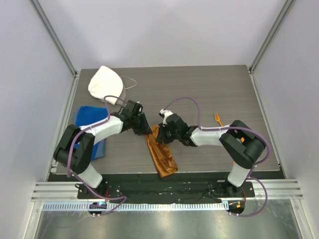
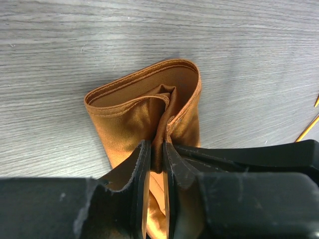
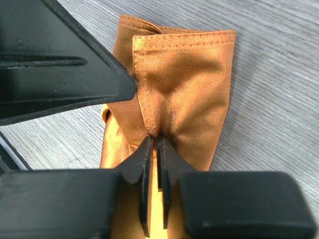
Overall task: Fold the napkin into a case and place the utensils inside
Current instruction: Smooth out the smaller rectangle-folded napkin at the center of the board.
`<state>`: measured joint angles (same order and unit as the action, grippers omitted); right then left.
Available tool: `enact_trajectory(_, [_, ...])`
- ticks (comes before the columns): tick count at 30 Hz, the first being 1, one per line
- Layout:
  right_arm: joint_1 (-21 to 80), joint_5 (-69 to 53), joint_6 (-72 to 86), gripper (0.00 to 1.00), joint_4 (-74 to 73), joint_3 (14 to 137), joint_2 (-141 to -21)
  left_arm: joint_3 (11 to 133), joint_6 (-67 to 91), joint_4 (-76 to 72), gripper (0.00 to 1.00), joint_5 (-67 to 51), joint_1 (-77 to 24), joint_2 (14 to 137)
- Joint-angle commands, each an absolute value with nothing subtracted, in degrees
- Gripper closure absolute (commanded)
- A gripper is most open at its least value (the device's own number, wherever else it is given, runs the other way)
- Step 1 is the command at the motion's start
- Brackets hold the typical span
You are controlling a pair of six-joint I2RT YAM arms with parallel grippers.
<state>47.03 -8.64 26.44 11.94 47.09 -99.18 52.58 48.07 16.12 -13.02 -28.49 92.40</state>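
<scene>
We see L gripper [image 2: 157,149] & R gripper [image 3: 154,142] each clamped on the far end of the napkin [image 1: 160,152], a narrow strip lying near-center, w/ prob. a fork [image 1: 218,119] off right.

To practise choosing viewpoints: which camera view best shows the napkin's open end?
Left wrist: the napkin fills part of it, layers parted at the end, the left hand pinching an inner fold. Right wrist shows only a hemmed outer flap; the top view shows the whole strip, small, its far end covered.

Napkin [image 2: 144,119] and utensils [image 2: 308,128] run off left wrist view's edges
</scene>
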Motion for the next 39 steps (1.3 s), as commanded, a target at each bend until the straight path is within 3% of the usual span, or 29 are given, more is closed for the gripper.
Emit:
enact_trajectory(1, [47.29,-8.0,25.75,0.92,13.36,48.96,-98.8,52.56,48.16,15.38,0.8,-12.05,-28.21,89.74])
enact_trajectory(6, [47.9,-9.05,26.89,0.99,11.34,48.61,-96.42,52.82,48.08,16.0,0.73,-11.25,-27.95,89.03])
enact_trajectory(16, [48.6,-9.31,28.21,0.99,10.9,46.93,-92.11,52.73,48.08,16.52,0.55,-11.78,-27.95,87.89])
enact_trajectory(25, [49.04,-9.93,28.74,0.99,12.66,45.44,-94.57,52.82,48.6,17.14,0.48,-11.95,-27.95,85.08])
enact_trajectory(35, [49.04,-9.49,28.65,0.98,13.19,45.53,-95.1,54.4,47.29,17.31,0.54,-12.22,-27.95,90.52])
enact_trajectory(39, [49.13,-9.4,27.86,0.9,11.69,47.1,-95.1,55.37,46.76,17.67,0.62,-11.95,-27.95,90.88])
